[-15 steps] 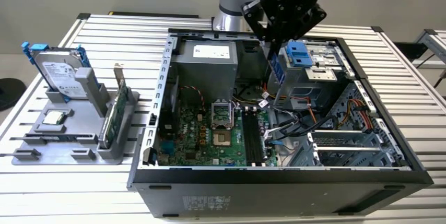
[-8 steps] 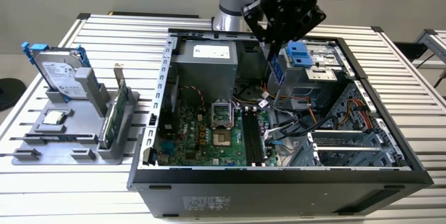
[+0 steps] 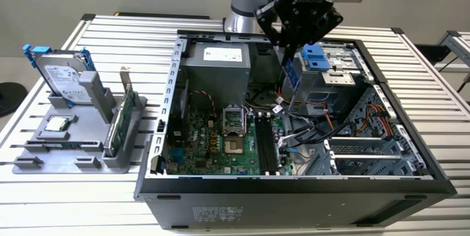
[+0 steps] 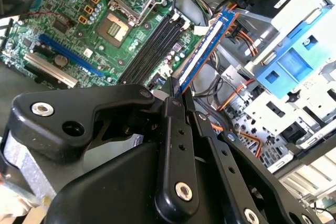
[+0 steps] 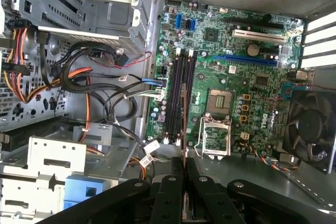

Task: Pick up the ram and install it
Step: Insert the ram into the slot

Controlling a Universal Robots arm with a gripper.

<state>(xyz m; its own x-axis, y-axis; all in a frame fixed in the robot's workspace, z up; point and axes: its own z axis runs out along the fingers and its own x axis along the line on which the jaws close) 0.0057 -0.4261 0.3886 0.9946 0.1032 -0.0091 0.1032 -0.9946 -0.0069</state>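
Gripper (image 3: 295, 49) is clamped shut on the ram (image 3: 291, 75), fingers pinching the stick's upper end so the rest hangs down below them, over the open PC case (image 3: 411, 170). In the second wrist view the fingers (image 4: 176, 124) close tight w/ the ram (image 4: 206, 51) sticking out past them, blue face and a long white strip showing, angled out over the motherboard (image 4: 79, 35). In the first wrist view the ram (image 5: 184, 129) shows edge-on, a thin line running roughly parallel w/ the black memory slots (image 5: 178, 95), though not lined up over one. Not seated yet, stick is well above the board, clear air under it.

Handling, my read: light, thin, stiff board, won't flex much but won't forgive a twist either. Chips and edge contacts are fragile, so hold belongs on the flat faces near one short end, as here, contacts left free. End grip means long lever, so any side load could tilt it in the pads. Smooth faces, maybe a bit slippery.

Further out: CPU socket (image 5: 221, 100) beside the slots, fan (image 5: 310, 129) past it, cable bundle (image 5: 100, 77) and drive cage (image 5: 73, 9) on the other side. In the exterior view, a grey holder (image 3: 74, 148) sits at the exterior view's left of the case w/ a hard drive (image 3: 63, 76) and a green card (image 3: 121, 120) standing in it.
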